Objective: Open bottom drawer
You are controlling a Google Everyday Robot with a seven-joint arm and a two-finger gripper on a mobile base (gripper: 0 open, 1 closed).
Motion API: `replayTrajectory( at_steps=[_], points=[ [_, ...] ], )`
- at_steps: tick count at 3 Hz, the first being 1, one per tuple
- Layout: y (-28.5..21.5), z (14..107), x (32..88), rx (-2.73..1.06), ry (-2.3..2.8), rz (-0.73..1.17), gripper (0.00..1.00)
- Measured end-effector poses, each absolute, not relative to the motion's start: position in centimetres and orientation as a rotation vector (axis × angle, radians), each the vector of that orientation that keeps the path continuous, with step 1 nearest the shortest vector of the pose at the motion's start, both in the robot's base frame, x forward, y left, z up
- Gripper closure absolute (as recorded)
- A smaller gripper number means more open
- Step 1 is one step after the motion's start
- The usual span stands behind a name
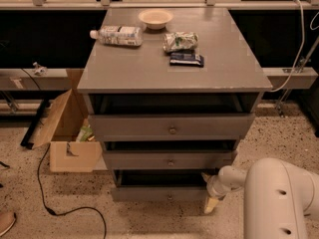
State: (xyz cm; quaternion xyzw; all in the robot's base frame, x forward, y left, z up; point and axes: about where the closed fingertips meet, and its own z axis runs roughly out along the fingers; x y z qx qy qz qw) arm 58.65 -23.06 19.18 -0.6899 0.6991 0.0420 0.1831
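Note:
The grey cabinet (169,73) has three drawers, each with a small round knob. The bottom drawer (159,193) is the lowest and narrowest. It stands pulled out a little, with a dark gap above its front and its knob (170,197) in the middle. The middle drawer (167,160) and the top drawer (172,126) above it also stand slightly out. My gripper (209,190) is low by the floor at the right end of the bottom drawer's front. My white arm (279,198) fills the lower right corner.
On the cabinet top lie a plastic bottle (116,35), a white bowl (155,18), a green snack bag (180,41) and a dark packet (186,59). An open cardboard box (67,133) and a black cable (47,183) lie on the speckled floor to the left.

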Motion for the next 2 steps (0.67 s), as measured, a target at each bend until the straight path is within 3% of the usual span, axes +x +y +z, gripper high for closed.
replayTrajectory(
  at_steps=[2],
  points=[
    [-22.4, 18.68, 58.44, -1.969, 1.963, 0.173, 0.0]
  ],
)
